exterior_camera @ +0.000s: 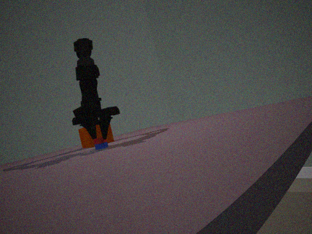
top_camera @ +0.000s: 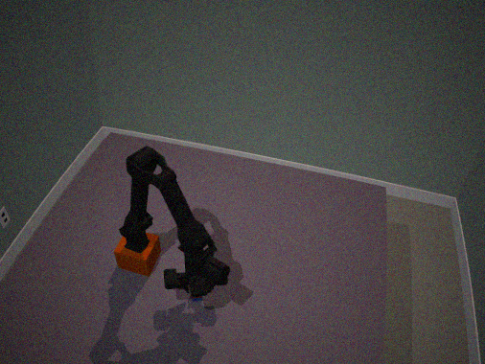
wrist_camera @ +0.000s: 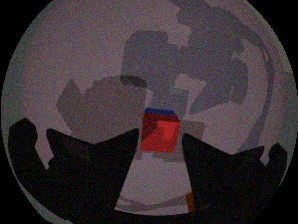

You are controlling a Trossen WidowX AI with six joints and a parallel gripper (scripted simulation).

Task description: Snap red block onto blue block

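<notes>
The red block sits on top of the blue block. The blue block rests on the table. In the wrist view a thin blue strip shows behind the red block. My gripper is partly open, pointing down, with its fingertips on either side of the red block. A narrow gap shows between each fingertip and the red block in the wrist view. In the top view the arm hides the red block. The frames do not show whether the blocks are fully clicked together.
An orange box stands under the arm's base, behind the blocks as seen in the exterior view. The table's dark edge runs along the right of that view. The arm's shadows fall around the blocks.
</notes>
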